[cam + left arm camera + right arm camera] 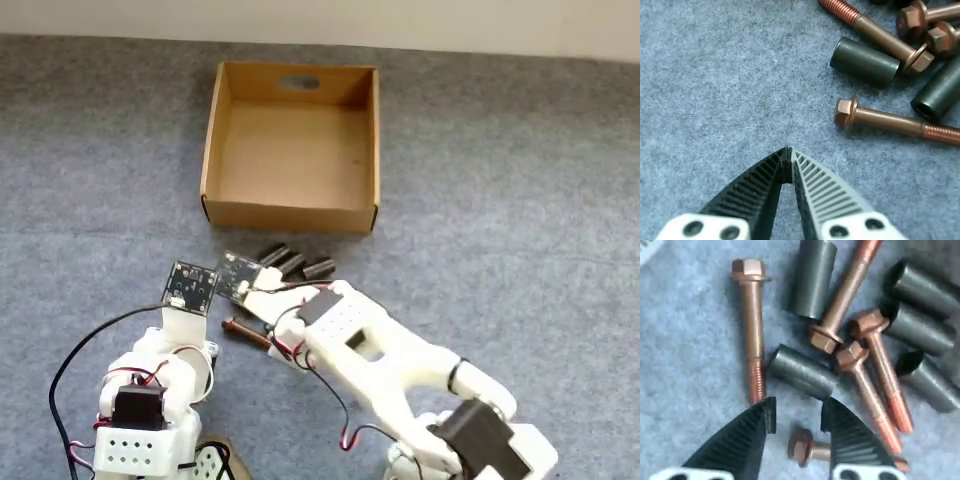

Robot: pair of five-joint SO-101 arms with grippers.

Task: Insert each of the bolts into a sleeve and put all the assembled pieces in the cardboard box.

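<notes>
In the right wrist view, several copper bolts and dark sleeves lie in a heap on the grey carpet. My right gripper (799, 415) is open just short of one sleeve (802, 371), with a bolt head (802, 447) under the gap between its fingers. A long bolt (752, 325) lies beside that sleeve. My left gripper (788, 161) is shut on nothing, over bare carpet beside the heap; a bolt (880, 119) and a sleeve (865, 62) lie just beyond it. The cardboard box (290, 215) stands empty behind the heap.
Both arms, the left arm (150, 400) and the right arm (380, 360), crowd the near side of the heap, their wrists almost side by side. Three sleeves (292, 264) lie between the arms and the box. Open carpet stretches to both sides.
</notes>
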